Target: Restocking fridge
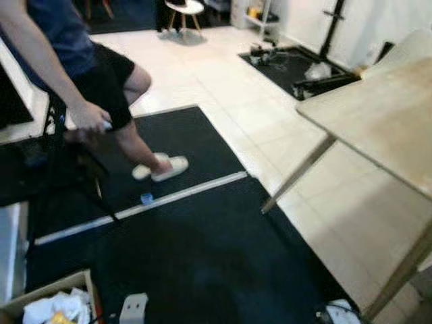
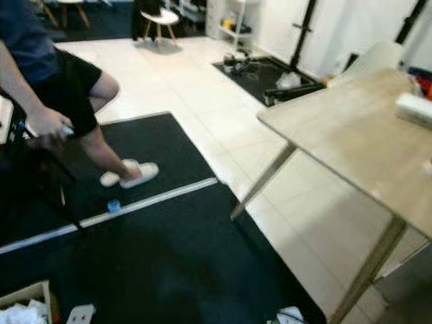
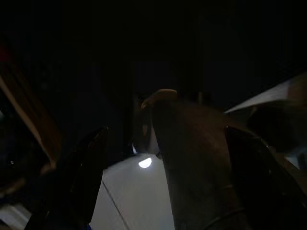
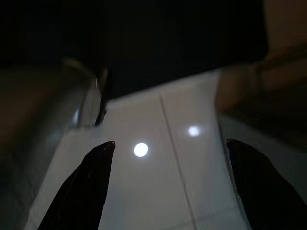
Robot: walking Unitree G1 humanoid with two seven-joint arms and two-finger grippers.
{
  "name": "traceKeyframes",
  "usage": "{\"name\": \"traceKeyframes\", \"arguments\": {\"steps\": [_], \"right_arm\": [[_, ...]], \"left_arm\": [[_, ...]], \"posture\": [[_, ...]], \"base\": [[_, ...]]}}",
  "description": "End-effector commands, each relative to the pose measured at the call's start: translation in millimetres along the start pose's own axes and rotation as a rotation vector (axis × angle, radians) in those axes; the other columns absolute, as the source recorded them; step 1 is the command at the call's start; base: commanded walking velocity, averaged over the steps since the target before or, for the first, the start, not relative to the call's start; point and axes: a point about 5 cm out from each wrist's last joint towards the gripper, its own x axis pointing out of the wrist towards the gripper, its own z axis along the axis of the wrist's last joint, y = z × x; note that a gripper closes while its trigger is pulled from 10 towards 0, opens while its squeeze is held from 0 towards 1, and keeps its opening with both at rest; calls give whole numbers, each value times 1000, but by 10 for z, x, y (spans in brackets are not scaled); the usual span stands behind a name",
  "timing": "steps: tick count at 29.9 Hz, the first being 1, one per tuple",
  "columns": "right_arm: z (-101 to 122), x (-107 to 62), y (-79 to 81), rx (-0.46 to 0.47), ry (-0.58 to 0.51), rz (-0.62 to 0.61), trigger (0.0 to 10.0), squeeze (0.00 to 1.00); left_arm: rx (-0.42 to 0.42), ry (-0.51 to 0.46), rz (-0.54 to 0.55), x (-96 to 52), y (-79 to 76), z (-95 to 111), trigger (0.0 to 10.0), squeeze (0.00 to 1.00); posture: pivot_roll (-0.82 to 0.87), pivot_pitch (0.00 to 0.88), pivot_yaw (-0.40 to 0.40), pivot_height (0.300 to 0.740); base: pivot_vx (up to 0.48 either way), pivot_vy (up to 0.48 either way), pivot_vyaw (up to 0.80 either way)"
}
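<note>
Pale floor tiles (image 1: 223, 88) run across the room, with a wide black floor mat (image 1: 202, 256) laid over them and a strip of light tape (image 1: 145, 206) crossing the mat. A light wooden table (image 2: 351, 135) on slanted legs stands off the mat's right side, and a white roll (image 2: 415, 108) lies near its far edge. A person (image 1: 81, 61) in dark shorts and pale slippers sits at the left, one hand (image 1: 91, 118) resting by a black stand. Farther back sit a white stool (image 1: 185, 8) and a second dark mat strewn with gear (image 1: 297, 64).

Close to the robot, at the lower left, an open cardboard box (image 1: 50, 304) holds white wrapped goods, likely the stock meant for the fridge; no fridge can be seen from this spot. A small blue cap (image 1: 146, 198) lies by the tape.

Both arms are moving. The left gripper (image 3: 165, 191) sits in deep shade, fingers spread, with nothing between them that I can make out. The right gripper (image 4: 170, 187) hangs over glossy tile, fingers apart and empty.

From here the risks look like ones of walking: the table's slanted leg juts toward the mat and could catch a foot or arm on a turn, the person's feet lie near the path, and the blur in the head views suggests the robot may be moving while it judges these gaps.
</note>
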Motion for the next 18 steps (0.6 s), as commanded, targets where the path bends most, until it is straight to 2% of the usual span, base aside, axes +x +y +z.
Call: {"name": "traceKeyframes", "arguments": {"steps": [1,16,18], "right_arm": [[-82,-4,27,13,26,4,10000,0],[-107,-4,43,14,42,7,10000,0],[-114,-4,48,4,46,10,10000,0]], "left_arm": [[-7,63,-6,-15,-26,-158,10000,0],[-6,65,-4,-19,-18,-161,10000,0],[-5,65,-3,-19,-17,-161,10000,0]], "posture": [[54,21,-92,740],[56,25,-93,740],[57,24,-92,740]], "base": [[311,0,0],[311,0,0],[307,0,-625]]}}
